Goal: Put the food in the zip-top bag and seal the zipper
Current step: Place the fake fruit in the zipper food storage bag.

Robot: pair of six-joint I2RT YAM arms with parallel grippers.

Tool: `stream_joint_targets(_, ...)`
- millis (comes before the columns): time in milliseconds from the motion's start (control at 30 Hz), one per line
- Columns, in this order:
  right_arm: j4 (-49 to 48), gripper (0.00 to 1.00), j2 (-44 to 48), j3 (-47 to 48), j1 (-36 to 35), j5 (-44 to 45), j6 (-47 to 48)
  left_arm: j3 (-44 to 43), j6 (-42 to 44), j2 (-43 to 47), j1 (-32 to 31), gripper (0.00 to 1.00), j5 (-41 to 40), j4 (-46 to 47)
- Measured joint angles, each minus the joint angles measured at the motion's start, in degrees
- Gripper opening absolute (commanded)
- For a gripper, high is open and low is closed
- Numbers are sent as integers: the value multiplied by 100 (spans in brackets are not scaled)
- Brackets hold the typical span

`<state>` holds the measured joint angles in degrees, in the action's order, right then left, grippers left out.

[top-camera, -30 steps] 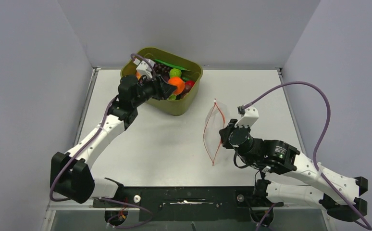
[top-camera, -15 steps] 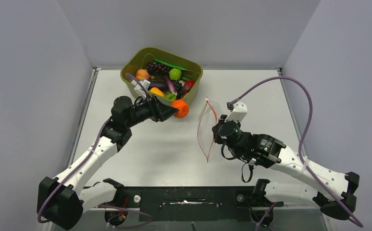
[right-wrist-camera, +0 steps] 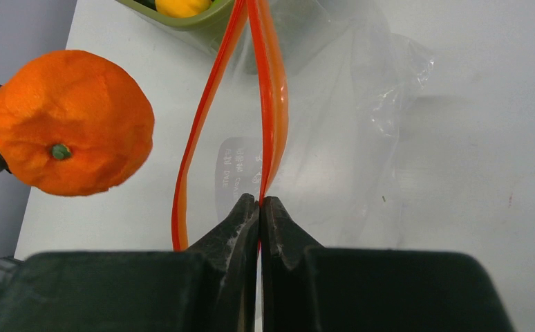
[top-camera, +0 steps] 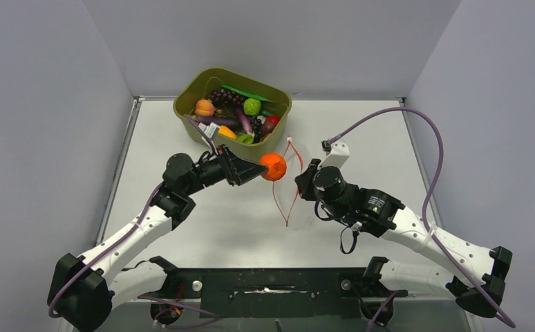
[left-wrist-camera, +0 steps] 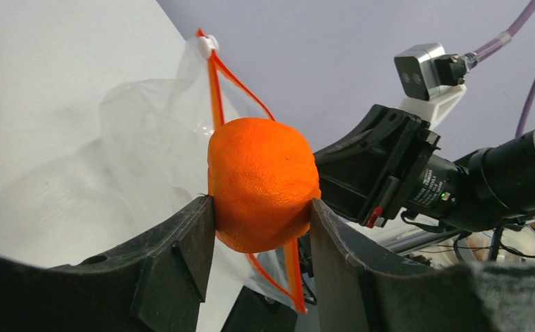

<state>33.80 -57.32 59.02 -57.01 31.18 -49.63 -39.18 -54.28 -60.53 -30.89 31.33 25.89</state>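
Left tool (top-camera: 259, 168), clenched on the orange fruit (top-camera: 274, 167) just lifted from the olive tub (top-camera: 189, 104) at upper centre, is reaching the mid-frame zip-top bag (right-wrist-camera: 334, 138), whose zipper (right-wrist-camera: 273, 104) the right tool (right-wrist-camera: 259, 207) is pinching open, so insertion looks imminent.

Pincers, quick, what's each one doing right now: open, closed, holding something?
Left pincer: closed, holding the orange.
Right pincer: closed, pinching the red strip of the clear bag.

Pincer (right-wrist-camera: 259, 205) tight on zipper (right-wrist-camera: 276, 104)
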Motion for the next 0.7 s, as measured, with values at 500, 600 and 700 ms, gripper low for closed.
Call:
stream_joint_targets(500,-127,0,-52,0,0,-127,127,302,13,-219,-444,19,-485,452)
stream_joint_targets(600,-219,0,-24,-9,0,-149,188,369,205,-334,-476,19,-605,323)
stream_joint_targets(700,-376,0,22,-68,-2,-201,286,378,442,-402,-531,19,-774,109)
